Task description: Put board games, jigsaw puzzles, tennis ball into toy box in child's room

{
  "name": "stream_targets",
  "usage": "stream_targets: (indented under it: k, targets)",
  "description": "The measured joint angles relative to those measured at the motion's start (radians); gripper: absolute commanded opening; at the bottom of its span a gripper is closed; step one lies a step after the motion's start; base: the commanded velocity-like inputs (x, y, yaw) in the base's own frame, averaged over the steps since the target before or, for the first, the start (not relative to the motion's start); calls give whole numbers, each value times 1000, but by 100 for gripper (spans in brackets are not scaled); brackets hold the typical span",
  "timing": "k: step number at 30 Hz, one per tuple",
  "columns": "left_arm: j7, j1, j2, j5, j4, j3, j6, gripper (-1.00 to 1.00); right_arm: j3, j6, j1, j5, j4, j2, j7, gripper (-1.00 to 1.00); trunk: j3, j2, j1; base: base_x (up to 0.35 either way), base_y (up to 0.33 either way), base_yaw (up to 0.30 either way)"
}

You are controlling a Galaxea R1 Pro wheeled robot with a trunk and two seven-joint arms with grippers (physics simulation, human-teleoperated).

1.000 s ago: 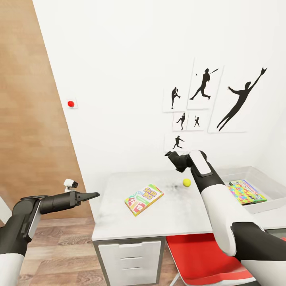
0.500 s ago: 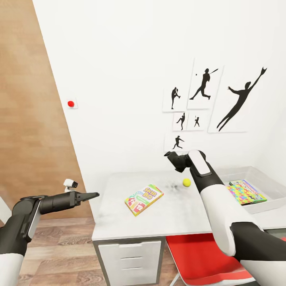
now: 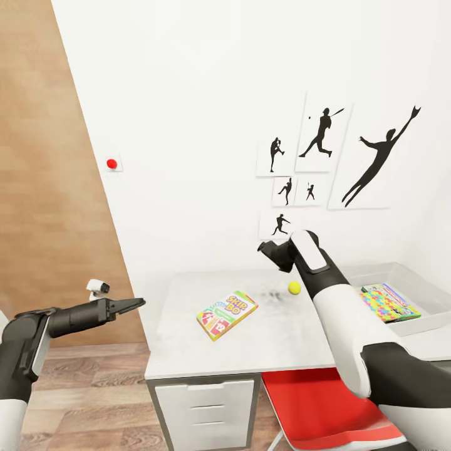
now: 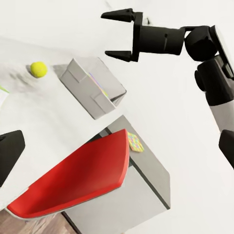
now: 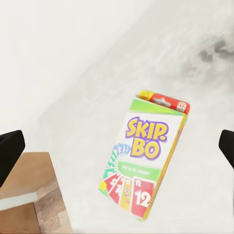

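My main worry is the flat green-red-white SKIP-BO card box (image 3: 227, 314) lying flush on the long pale grey-white table (image 3: 188, 351): if my right gripper (image 4: 120, 35) comes down off-centre, its fingertips could skid on the lid and push the box toward the table's near edge, or knock the small yellow-green tennis ball (image 3: 294, 287) at about two o'clock from it into a roll. That gripper hangs spread wide and empty above the table, touching nothing. My left gripper (image 3: 128, 305) is off the table's nine o'clock end, its fingers spread open on nothing, and the shallow grey toy box (image 3: 418, 294) sits at three o'clock with a bright jigsaw puzzle (image 3: 385, 304) in it.
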Motion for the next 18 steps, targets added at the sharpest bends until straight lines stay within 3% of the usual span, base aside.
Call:
stream_targets:
  k: [3,6,9,13,16,18]
  targets:
    - [0,-7,30,-2,37,10,2,100,27,67,-19,2,2,21,-6,100,0,0,0,0,0,0]
    - [25,-13,56,-3,71,12,2,100,40,87,-24,4,3,38,-13,100,0,0,0,0,0,0]
    - [121,-24,78,-5,99,14,2,100,48,96,-26,5,3,46,-20,100,0,0,0,0,0,0]
    - [269,-30,87,-4,112,14,3,100,52,92,-27,5,2,51,-24,100,0,0,0,0,0,0]
    - [330,-31,92,-5,116,20,3,100,54,89,-26,6,-1,55,-28,100,0,0,0,0,0,0]
    - [352,-31,95,-6,123,45,2,100,56,87,-26,6,-2,59,-36,100,0,0,0,0,0,0]
